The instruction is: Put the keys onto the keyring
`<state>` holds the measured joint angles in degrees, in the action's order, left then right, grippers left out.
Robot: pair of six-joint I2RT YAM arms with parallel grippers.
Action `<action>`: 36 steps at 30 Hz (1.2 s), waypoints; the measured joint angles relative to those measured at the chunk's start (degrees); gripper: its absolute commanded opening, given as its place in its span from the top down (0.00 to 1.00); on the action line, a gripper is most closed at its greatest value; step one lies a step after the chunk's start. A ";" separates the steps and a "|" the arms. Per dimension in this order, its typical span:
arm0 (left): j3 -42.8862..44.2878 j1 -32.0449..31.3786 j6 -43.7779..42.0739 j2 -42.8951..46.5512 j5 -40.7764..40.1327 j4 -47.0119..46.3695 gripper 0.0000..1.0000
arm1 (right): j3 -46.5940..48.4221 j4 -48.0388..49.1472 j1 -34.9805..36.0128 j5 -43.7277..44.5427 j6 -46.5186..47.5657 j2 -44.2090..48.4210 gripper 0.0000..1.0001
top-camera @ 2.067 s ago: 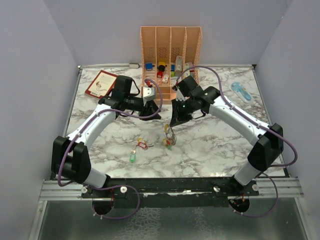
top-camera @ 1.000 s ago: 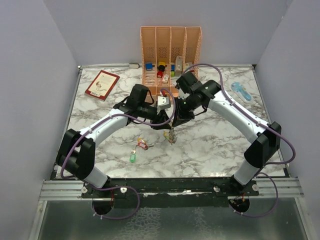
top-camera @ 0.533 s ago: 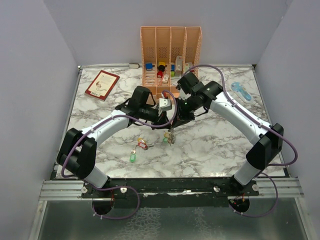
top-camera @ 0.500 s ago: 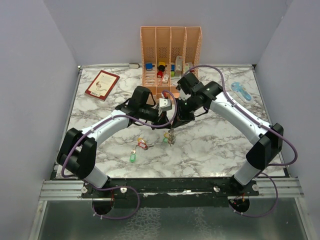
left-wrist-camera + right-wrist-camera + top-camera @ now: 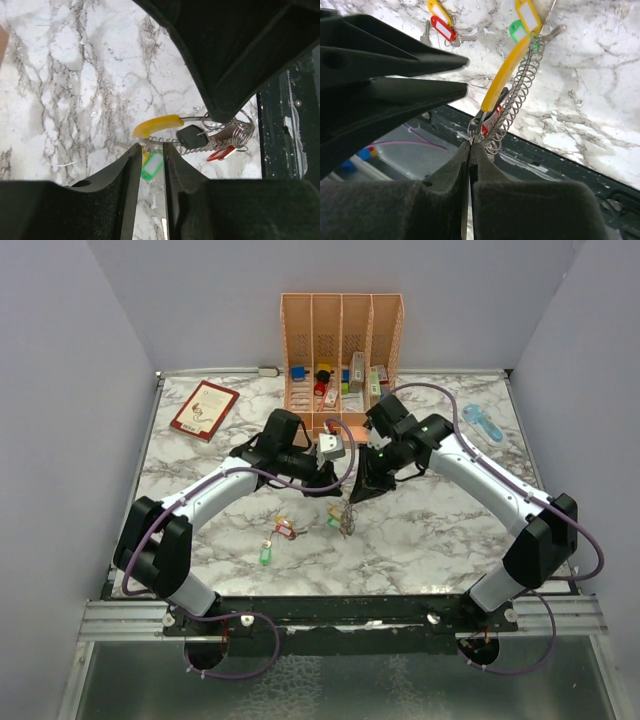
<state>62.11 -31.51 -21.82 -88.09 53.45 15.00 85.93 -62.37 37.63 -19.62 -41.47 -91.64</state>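
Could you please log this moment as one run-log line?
right gripper: shut on keyring | left gripper: open, near keyring | loose keys: on table

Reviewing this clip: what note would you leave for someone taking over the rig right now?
Right gripper: shut on the keyring, which hangs from it over the table.
Left gripper: slightly open, empty, tips right beside the keyring.
On the keyring: a yellow tag and a red tag, at least.
Loose on the table: red- and yellow-tagged keys and a green-tagged key.
Done: some keys are on.
Left: pick up the loose keys and thread them on.
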 measured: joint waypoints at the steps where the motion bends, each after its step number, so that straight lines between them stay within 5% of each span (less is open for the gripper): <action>1: 0.42 0.11 -0.22 0.00 -0.37 0.31 0.70 | -1.18 0.72 -0.44 -0.72 -0.66 0.59 0.99; 18: 12.39 0.68 -6.64 0.44 -3.80 12.33 0.61 | -15.10 13.64 -7.69 -13.53 -22.84 4.39 0.99; 21: 13.60 -0.09 -6.38 0.44 -3.82 13.07 0.48 | -16.41 14.58 -7.69 -13.53 -28.22 5.57 0.99; 26: 16.11 -2.16 -4.68 0.44 -5.20 14.75 0.40 | -16.59 14.69 -7.72 -11.37 -35.45 7.37 0.99; 36: 16.55 -4.46 0.72 0.46 -11.87 15.17 0.39 | -26.73 18.67 -7.74 -5.70 -49.94 14.58 0.99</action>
<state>78.65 -35.97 -21.10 -87.64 41.58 30.17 59.20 -43.70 29.89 -25.32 -91.42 -77.06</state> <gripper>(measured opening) 0.604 0.016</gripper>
